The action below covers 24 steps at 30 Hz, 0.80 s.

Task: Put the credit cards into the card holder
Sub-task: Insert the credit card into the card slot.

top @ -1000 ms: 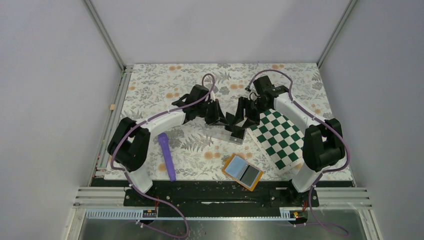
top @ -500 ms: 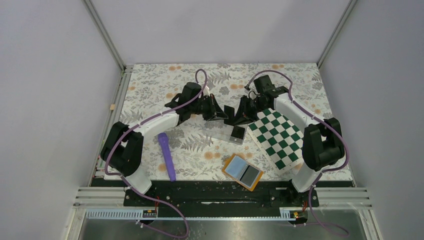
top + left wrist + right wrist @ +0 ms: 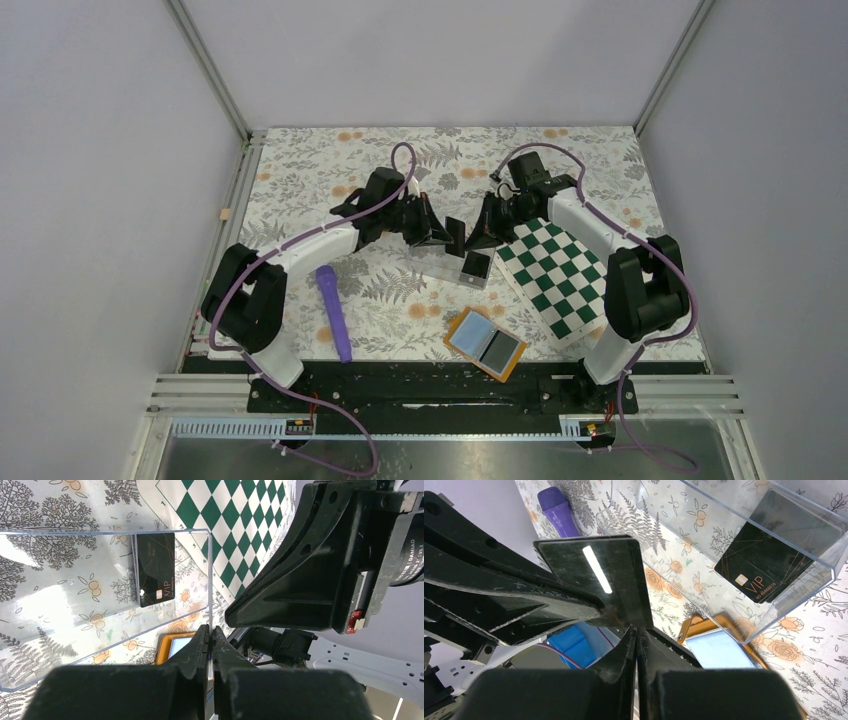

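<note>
**Item 1: black card**. Thin, glossy and rectangular. It is lifted off the table at the centre of the top view, where the two arms meet.
- The right gripper has its fingers pressed together on the card's lower edge.
- The left gripper is also clamped tight, with a thin edge showing between its fingers. In the right wrist view those fingers lie across the card's lower-left part.

**Item 2: second card**. Black, with a small gold chip and "VIP" lettering. It lies flat inside the clear box, at the box's right end in the top view. Neither gripper touches it.

**Item 3: card holder**. An orange wallet lying open on the table, at lower centre of the top view and well apart from both grippers. The light blue lining faces up on its left half, with a darker panel on its right half. Whether that panel is a card cannot be told.

**Surroundings:**
- The clear box sits just below the meeting grippers.
- A green-and-white chequered mat lies to the right of the box.
- A purple microphone-shaped object lies at lower left.
- Everything rests on a floral tablecloth.
</note>
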Each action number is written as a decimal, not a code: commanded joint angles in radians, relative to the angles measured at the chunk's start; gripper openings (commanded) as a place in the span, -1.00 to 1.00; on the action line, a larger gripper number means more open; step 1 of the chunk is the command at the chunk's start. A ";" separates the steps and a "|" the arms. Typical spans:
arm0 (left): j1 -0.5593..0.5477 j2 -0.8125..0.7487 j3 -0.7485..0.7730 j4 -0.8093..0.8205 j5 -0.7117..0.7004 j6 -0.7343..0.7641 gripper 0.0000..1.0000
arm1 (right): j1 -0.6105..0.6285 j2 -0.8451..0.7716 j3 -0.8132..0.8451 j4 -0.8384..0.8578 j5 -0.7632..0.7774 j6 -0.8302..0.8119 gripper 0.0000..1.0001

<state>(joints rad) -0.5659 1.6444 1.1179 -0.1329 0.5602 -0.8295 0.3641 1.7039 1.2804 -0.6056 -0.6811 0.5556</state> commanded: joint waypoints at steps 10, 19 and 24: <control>-0.002 -0.059 -0.011 0.065 -0.008 -0.014 -1.00 | -0.024 -0.096 -0.160 0.215 -0.016 0.169 -0.38; -0.003 -0.057 -0.021 0.081 -0.009 -0.024 -1.00 | -0.024 -0.081 -0.208 0.277 -0.110 0.219 -0.26; -0.003 -0.056 -0.024 0.090 -0.009 -0.031 -1.00 | -0.024 -0.083 -0.244 0.330 -0.135 0.259 -0.25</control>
<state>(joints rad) -0.5690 1.6260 1.0977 -0.1108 0.5518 -0.8440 0.3443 1.6539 1.0634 -0.3408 -0.7620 0.7658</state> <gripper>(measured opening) 0.014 0.372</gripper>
